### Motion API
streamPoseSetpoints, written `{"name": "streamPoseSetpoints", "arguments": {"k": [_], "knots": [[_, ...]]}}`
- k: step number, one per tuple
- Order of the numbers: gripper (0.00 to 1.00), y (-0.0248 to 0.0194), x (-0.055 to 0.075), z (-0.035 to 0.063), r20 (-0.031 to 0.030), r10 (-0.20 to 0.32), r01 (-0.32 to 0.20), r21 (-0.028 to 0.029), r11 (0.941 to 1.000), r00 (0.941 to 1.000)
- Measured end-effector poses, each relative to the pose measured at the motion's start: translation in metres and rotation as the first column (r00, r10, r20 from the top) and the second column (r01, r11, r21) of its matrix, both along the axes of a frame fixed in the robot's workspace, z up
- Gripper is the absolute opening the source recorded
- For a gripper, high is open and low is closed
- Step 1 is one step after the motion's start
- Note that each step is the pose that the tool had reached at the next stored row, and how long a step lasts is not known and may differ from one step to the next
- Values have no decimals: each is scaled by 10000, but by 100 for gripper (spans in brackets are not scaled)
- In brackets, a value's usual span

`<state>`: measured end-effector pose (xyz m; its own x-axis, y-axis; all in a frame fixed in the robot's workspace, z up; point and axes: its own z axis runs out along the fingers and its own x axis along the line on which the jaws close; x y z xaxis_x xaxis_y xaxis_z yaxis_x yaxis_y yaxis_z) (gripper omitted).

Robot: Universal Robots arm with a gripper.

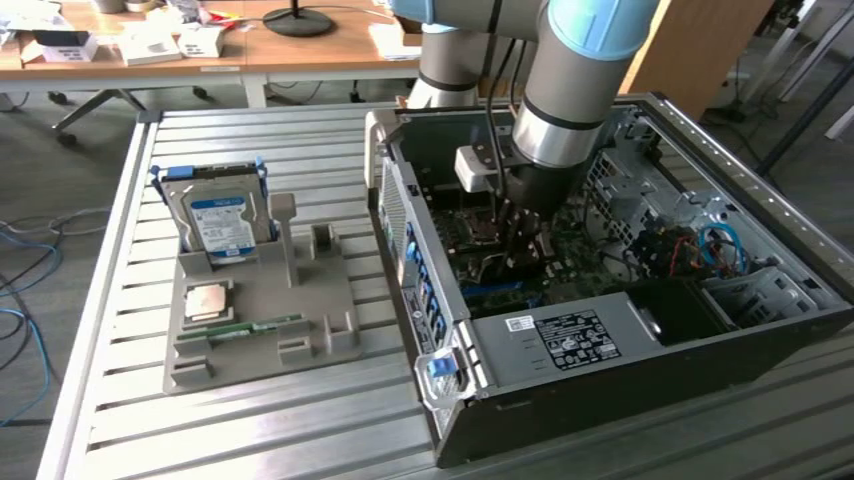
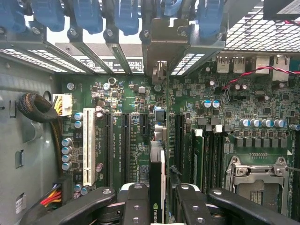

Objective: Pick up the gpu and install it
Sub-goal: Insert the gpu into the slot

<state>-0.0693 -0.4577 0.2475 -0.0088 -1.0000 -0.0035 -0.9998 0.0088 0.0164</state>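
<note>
The gpu (image 2: 157, 161) is seen edge-on as a thin dark card running from between my fingers to its silver bracket (image 2: 161, 44) at the case's rear openings. My gripper (image 2: 157, 199) is shut on it, with one black finger (image 2: 135, 201) on each side. The card stands upright over the green motherboard (image 2: 117, 93), next to the long black expansion slots (image 2: 127, 140). I cannot tell whether its edge sits in a slot. In the exterior view my gripper (image 1: 523, 235) reaches down inside the open computer case (image 1: 561, 340).
Blue slot latches (image 2: 89, 14) line the rear of the case. A white slot (image 2: 87, 145) and a cable bundle (image 2: 40, 108) lie to one side, memory sticks (image 2: 199, 154) and the processor socket (image 2: 258, 173) to the other. On the exterior view's left, a grey tray (image 1: 267, 355) holds a hard drive (image 1: 220, 220).
</note>
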Motion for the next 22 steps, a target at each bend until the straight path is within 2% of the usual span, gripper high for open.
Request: {"name": "streamPoseSetpoints", "arguments": {"k": [22], "knots": [[26,0,0,-5,0,0,0,-1,10000,10000]]}}
